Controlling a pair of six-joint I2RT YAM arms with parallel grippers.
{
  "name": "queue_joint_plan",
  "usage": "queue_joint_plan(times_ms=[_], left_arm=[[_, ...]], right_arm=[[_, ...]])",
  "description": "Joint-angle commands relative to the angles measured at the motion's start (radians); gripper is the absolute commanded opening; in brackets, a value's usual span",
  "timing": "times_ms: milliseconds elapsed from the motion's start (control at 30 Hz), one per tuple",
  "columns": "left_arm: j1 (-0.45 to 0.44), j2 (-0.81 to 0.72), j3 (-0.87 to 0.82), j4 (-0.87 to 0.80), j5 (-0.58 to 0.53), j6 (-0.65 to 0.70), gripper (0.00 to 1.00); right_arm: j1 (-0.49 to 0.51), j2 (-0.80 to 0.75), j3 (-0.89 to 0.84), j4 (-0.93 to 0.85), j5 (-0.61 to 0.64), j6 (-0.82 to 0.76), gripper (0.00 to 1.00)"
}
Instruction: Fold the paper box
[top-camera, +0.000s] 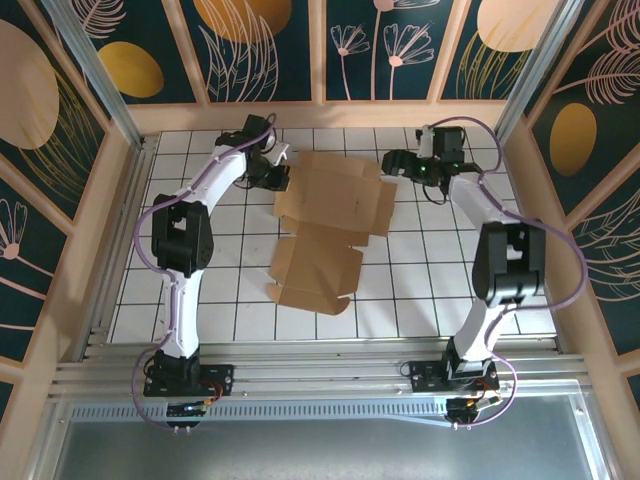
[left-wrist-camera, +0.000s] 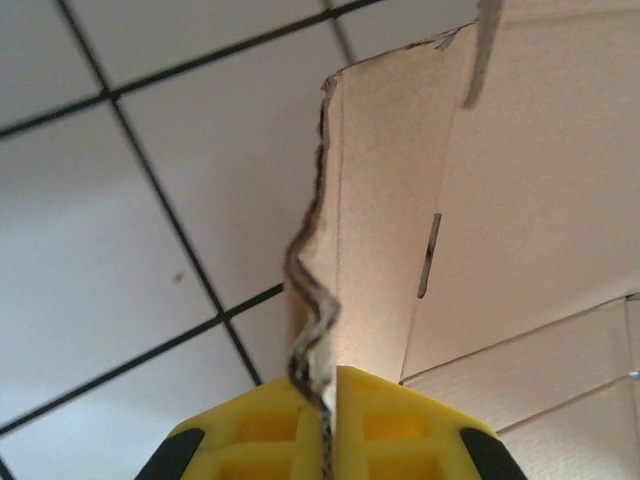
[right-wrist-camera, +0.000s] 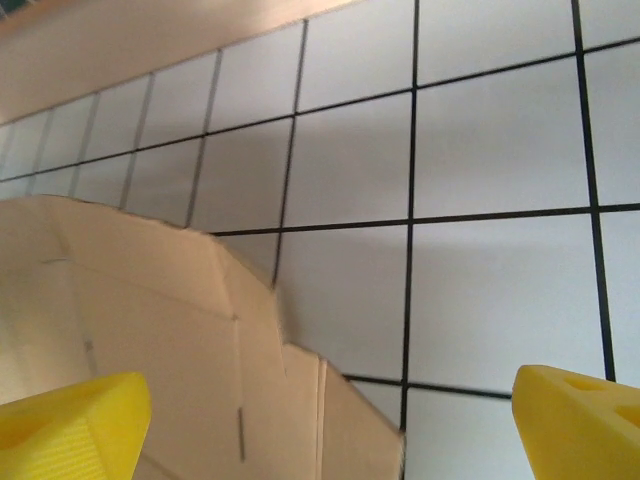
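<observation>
At the far-left flap (left-wrist-camera: 375, 230) of the box (top-camera: 325, 225), the left tool (left-wrist-camera: 330, 415) is clamped, apparently to fold it. The right tool (right-wrist-camera: 325, 425) hovers nearby, jaws apart.

Lab robot cell, aluminium frame rails (top-camera: 300, 375), white gridded tabletop (top-camera: 420, 290), floral wall panels (top-camera: 260, 40)

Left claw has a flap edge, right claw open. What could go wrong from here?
1. The left claw pinches just the flap edge, already wavy there: it may tear or slip out.
2. The right claw is open, not holding the paper box: a left pull may drag the whole sheet rather than crease it.
</observation>
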Motion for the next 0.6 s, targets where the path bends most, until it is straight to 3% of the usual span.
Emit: queue_joint_plan(times_ms=[0,233,433,567], left_arm=[[0.001,0.046,0.053,-0.035,0.037,0.093,0.0],[0.002,0.042,-0.003,0.049,0.027,0.09,0.0],[0.002,0.033,-0.028,0.095,-0.041,0.09,0.0],[0.002,0.031,-0.034,0.126,-0.089,0.051,0.0]], right_arm=[[0.018,0.091,0.058,0.015,-0.038,-0.06,0.93],[0.04,0.039,-0.21,0.28,-0.141,-0.01,0.94],[0.045,0.045,-0.237,0.3,-0.152,-0.007,0.64],[0.053,0.01,-0.267,0.319,-0.12,0.016,0.51]])
